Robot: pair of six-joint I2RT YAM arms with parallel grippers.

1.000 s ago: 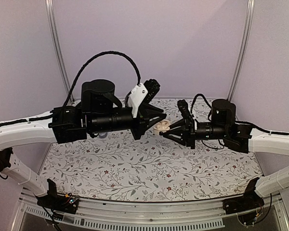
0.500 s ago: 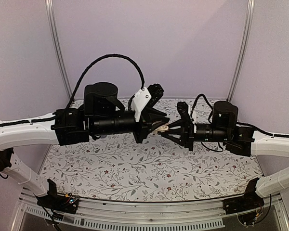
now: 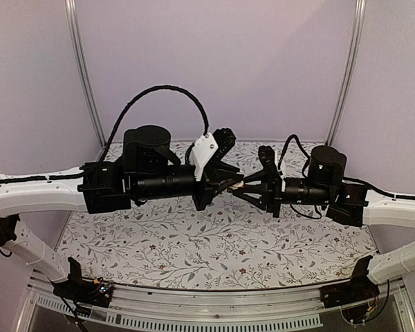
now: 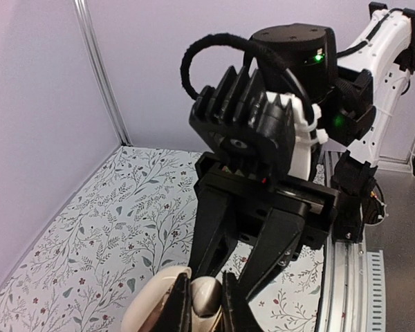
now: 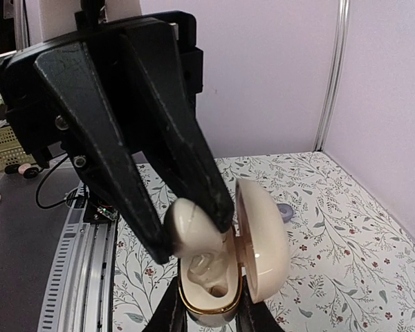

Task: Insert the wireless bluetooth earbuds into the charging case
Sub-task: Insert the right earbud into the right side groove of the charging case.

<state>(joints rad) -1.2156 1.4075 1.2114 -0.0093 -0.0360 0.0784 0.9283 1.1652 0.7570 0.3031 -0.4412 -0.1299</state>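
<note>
My left gripper (image 3: 229, 182) is shut on a cream earbud (image 4: 206, 296), which also shows in the right wrist view (image 5: 192, 223). My right gripper (image 3: 251, 187) is shut on the body of the cream charging case (image 5: 209, 294), which has a gold rim. Its lid (image 5: 264, 238) stands open to the right. Both are held in mid-air above the table's middle, fingertips facing each other. The earbud sits at the mouth of the case, over its left half. A moulded socket (image 5: 209, 264) shows just below it. In the left wrist view the lid (image 4: 146, 308) shows left of my fingers.
The table is covered with a floral-print cloth (image 3: 194, 242). A small grey-blue round thing (image 5: 285, 209) lies on the cloth beyond the case. Purple walls and metal posts (image 3: 79, 69) close off the back and sides. A rail (image 3: 214, 315) runs along the near edge.
My left gripper has sunk a little and my right one has risen a little, closing the gap between them. The earbud has moved right to the open case's mouth.
</note>
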